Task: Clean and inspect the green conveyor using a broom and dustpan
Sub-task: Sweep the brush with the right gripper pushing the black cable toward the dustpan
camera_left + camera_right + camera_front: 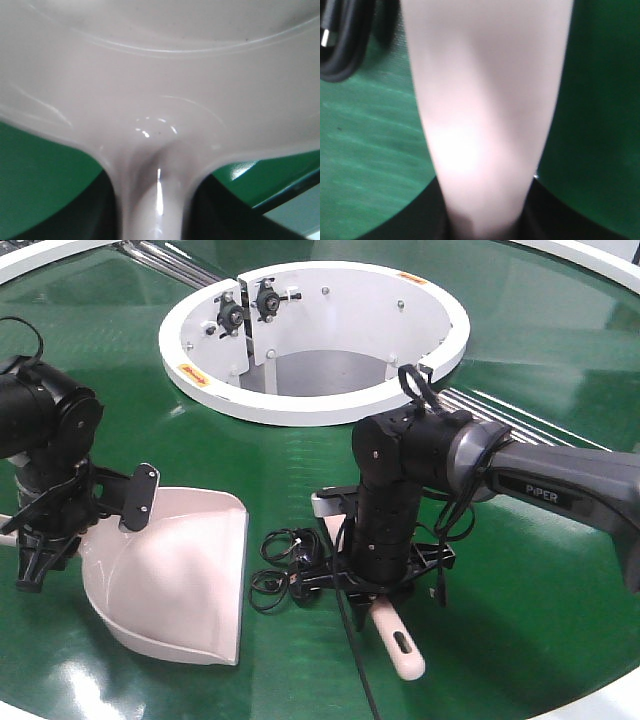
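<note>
The beige-pink dustpan (185, 575) lies on the green conveyor (540, 630) at the front left, its mouth facing right. My left gripper (62, 530) is shut on its handle where it meets the scoop; the left wrist view shows the dustpan (160, 75) filling the frame and my left gripper (152, 220) round the handle. My right gripper (375, 575) points down and is shut on the broom (400, 640), whose slotted handle end sticks out toward the front. In the right wrist view the broom (485, 100) runs up from my right gripper (485, 222). Its bristles are hidden.
A coiled black cable (285, 565) lies on the belt between dustpan and broom, also in the right wrist view (340, 45). The white ring hub (310, 405) stands behind, with silver rails (490, 405) to its right. The belt's white outer edge (600, 705) is at the front right.
</note>
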`<state>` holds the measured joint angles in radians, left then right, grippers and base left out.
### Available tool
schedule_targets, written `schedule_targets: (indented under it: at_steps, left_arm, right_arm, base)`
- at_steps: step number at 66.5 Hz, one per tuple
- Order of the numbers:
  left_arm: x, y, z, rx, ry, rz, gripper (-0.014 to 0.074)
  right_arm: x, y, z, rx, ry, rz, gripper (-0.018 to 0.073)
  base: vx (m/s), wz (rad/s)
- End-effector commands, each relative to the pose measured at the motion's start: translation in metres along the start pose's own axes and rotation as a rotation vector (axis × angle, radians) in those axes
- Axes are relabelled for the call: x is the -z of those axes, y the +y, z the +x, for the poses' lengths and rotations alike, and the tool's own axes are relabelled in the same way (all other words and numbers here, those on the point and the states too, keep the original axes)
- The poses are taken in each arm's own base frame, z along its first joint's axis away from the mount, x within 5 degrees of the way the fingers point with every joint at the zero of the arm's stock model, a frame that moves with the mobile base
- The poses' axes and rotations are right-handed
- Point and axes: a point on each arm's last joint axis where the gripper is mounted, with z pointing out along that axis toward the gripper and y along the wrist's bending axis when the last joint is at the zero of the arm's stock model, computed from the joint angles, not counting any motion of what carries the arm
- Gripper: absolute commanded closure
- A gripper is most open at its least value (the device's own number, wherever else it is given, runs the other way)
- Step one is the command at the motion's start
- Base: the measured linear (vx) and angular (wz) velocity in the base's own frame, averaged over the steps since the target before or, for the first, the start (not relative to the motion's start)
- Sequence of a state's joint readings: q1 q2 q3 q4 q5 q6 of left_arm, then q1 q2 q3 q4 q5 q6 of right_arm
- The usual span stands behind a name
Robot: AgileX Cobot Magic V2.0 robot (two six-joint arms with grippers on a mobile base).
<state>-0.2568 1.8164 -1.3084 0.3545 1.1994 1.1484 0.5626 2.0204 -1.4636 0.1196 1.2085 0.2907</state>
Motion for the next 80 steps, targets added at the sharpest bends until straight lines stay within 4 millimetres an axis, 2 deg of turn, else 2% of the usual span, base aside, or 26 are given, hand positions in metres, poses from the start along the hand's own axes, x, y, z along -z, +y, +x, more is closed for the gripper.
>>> schedule_targets:
  at_steps: [1,12,23,35,43,50,61,71,80]
  left_arm:
    - [0.02,-0.001,0.007,0.015,0.003,-0.048,0.0603]
    - [0.02,-0.001,0.007,0.015,0.003,-0.048,0.0603]
    - [0.02,-0.001,0.007,0.015,0.003,-0.048,0.0603]
    - [0.02,-0.001,0.007,0.015,0.003,-0.048,0.0603]
    - [0.02,-0.001,0.007,0.015,0.003,-0.048,0.0603]
    - [0.02,-0.001,0.007,0.015,0.003,-0.048,0.0603]
    - [0.02,-0.001,0.007,0.016,0.002,-0.048,0.0603]
    - [0.02,-0.001,0.007,0.016,0.002,-0.048,0.0603]
    - [0.02,-0.001,0.007,0.016,0.002,-0.048,0.0603]
  right_arm:
    - [0.024,0.009,0.011,-0.001,0.024,-0.043,0.0564]
    - [0.024,0.03,0.008,0.047,0.01,-0.069,0.0564]
    - [0.029,0.073,-0.001,0.145,-0.042,-0.098,0.0564]
    - [0.038,0.127,-0.003,0.292,-0.085,-0.228,0.0564]
    - [0.052,0.144,0.0,0.352,-0.129,-0.281,0.0564]
    - [0.06,0.145,0.0,0.356,-0.153,-0.29,0.0564]
    - [0.075,0.132,-0.003,0.339,-0.203,-0.263,0.0564]
    - [0.103,0.106,-0.006,0.273,-0.287,-0.228,0.0564]
    - [0.125,0.07,-0.003,0.168,-0.334,-0.192,0.0564]
  base:
    - [0.0,0.0]
    - [0.0,0.0]
    - [0.0,0.0]
    - [0.0,0.0]
    - [0.0,0.0]
    - [0.0,0.0]
    - [0.0,0.0]
    - [0.0,0.0]
    - [0.0,0.0]
